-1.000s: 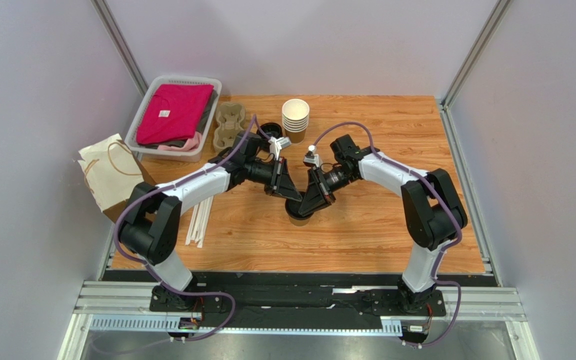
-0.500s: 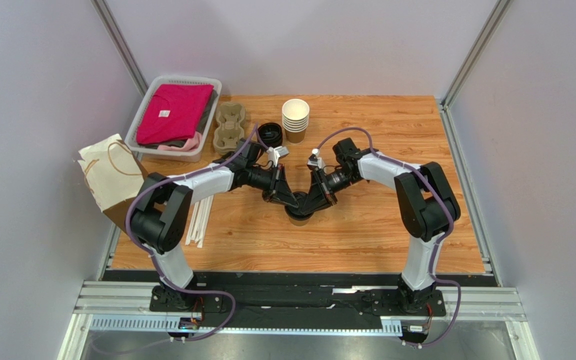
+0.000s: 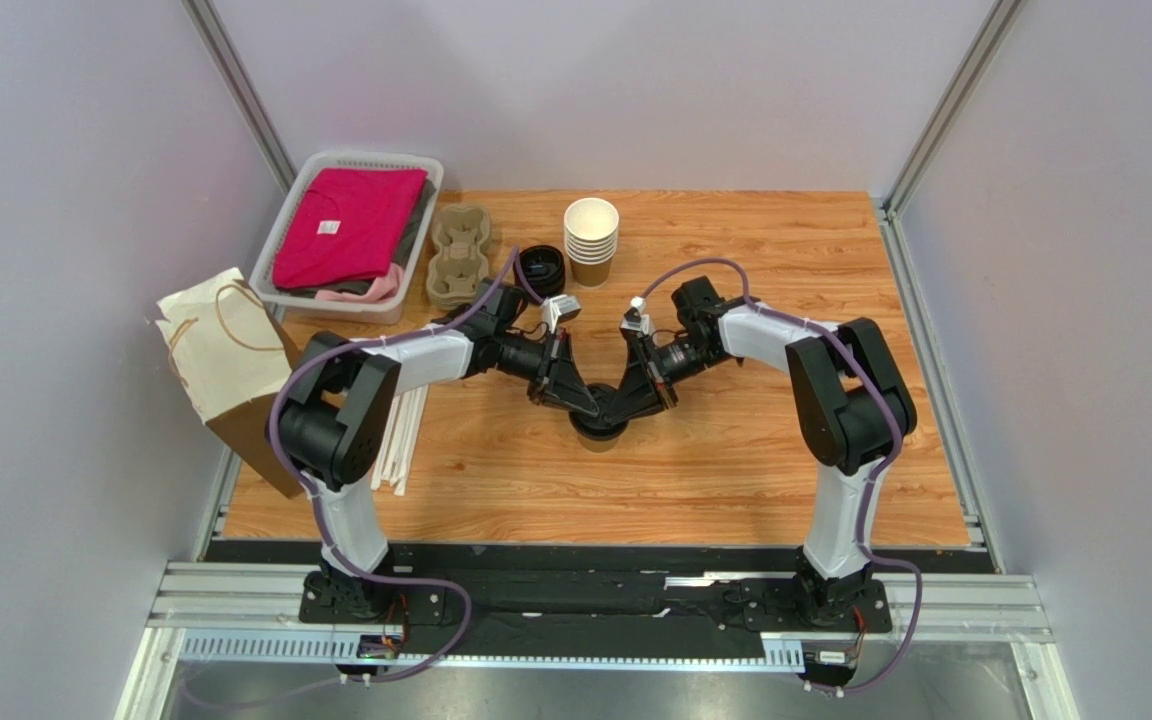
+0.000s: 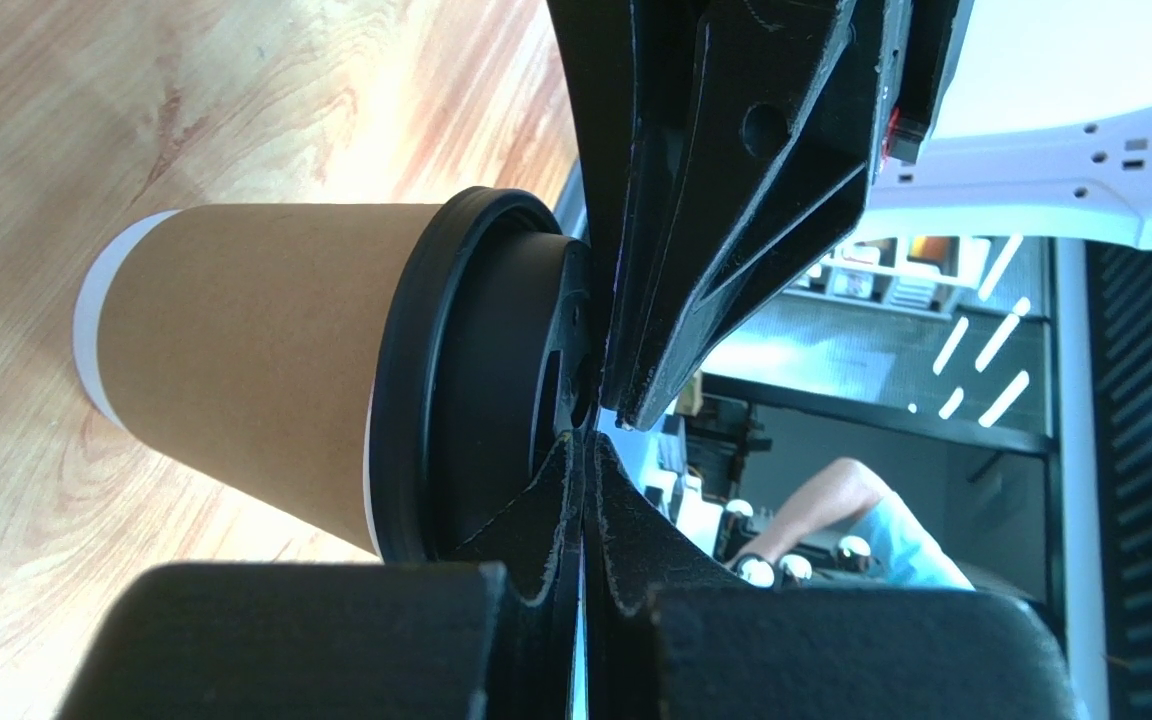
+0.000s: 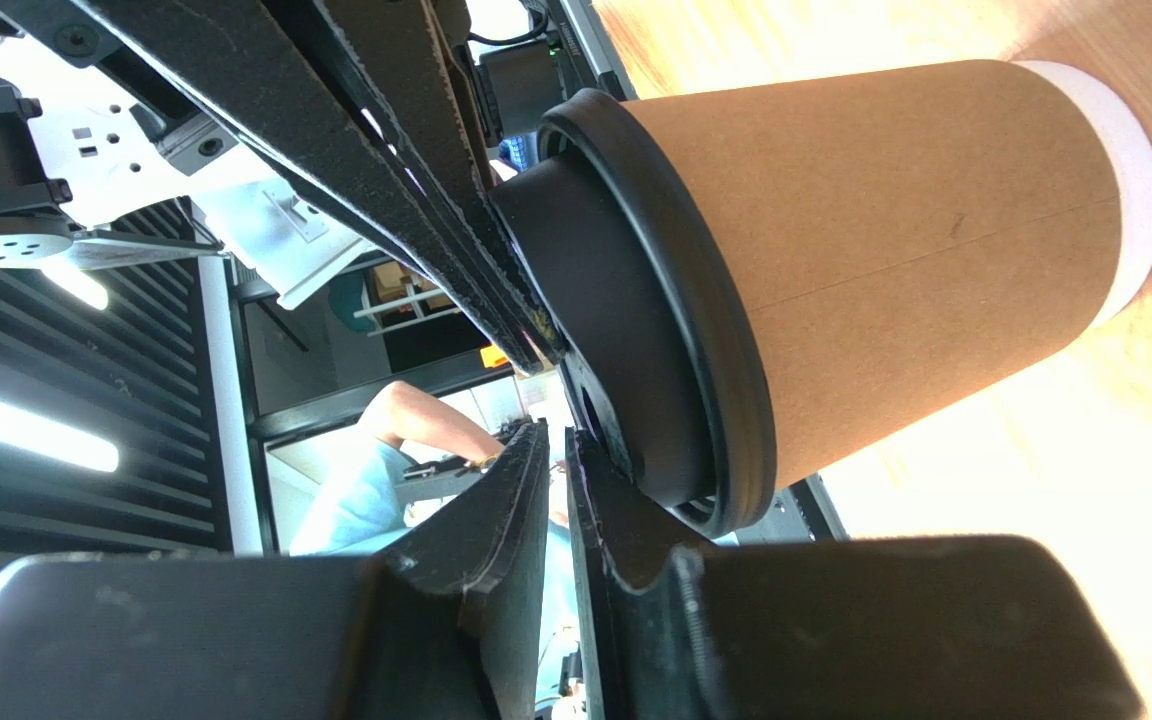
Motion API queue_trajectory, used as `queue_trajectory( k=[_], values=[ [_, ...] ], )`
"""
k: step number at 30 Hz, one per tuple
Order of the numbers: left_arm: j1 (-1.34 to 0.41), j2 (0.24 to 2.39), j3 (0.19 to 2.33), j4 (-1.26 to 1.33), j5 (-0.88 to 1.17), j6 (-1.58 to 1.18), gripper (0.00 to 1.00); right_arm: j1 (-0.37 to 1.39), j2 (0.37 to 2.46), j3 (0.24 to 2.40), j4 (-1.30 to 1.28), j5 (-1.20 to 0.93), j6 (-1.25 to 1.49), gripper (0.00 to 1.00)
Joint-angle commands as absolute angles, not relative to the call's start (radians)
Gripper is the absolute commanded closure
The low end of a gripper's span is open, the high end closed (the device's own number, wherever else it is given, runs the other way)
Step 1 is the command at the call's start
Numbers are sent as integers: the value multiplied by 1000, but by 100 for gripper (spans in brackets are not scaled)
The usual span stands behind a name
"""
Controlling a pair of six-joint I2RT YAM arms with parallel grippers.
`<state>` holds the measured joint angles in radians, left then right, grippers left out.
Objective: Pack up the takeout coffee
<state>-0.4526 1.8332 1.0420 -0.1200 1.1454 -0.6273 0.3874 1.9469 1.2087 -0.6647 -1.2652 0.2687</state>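
The step in hand looked to be seating the lid. On the table, the one coffee cup stood upright directly under both sets of jaws. The left gripper had its jaws pressed together, tips touching the top of the black lid. The right gripper showed only a thin slit between its jaws, laid against the lid (whether they nipped anything, I could not tell).

Next, I judged, one gripper would need to spread wide and take the cup round its paper wall without crushing it. It would then carry it out past the left jaws, where the packing things lay.

Counted:
- One basket of clothes, one paper bag and one cardboard cup holder, all outside the left jaws.
- One stack of lidless cups, beyond both jaws (some five rims).
- One pile of loose lids.
- A few white straws, too fine to number.
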Motion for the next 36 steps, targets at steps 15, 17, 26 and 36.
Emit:
queue_trajectory(
  k=[15,17,26,36],
  values=[
    [-433,2010,979,-183,927,-557,100,388,2009,1239,-703,-991,233,79],
    [-433,2006,983,-190,927,-554,100,388,2019,1238,-704,-982,227,80],
    [-460,1826,1022,-98,1028,-594,100,394,1968,1299,-707,-1146,224,80],
    [-474,1671,967,-6,1054,-682,100,400,1844,1382,-661,-1233,308,78]
  ],
)
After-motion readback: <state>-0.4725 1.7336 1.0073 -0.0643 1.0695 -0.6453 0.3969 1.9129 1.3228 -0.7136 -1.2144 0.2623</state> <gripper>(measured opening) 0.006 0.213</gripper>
